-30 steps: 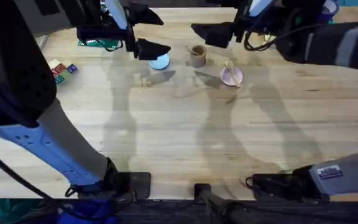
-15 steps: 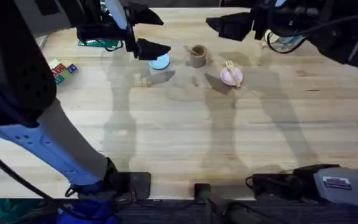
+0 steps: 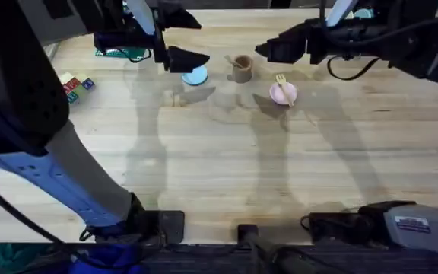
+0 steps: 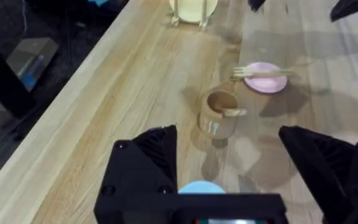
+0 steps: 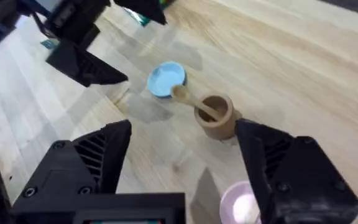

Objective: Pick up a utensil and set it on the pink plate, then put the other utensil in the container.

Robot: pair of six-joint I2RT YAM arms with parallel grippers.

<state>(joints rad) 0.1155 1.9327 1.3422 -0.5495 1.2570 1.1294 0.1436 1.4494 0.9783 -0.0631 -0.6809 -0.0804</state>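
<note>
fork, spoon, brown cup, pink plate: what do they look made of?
Fork and spoon: pale, matte, probably unfinished wood or bamboo. Cup: tan, matte, could be wood or paperboard; no grain visible. Pink plate: smooth, even colour, likely plastic or glazed ceramic; can't tell which.

The fork (image 3: 282, 82) lies across the pink plate (image 3: 284, 94); the spoon (image 3: 230, 61) stands in the container (image 3: 241, 69).
</note>
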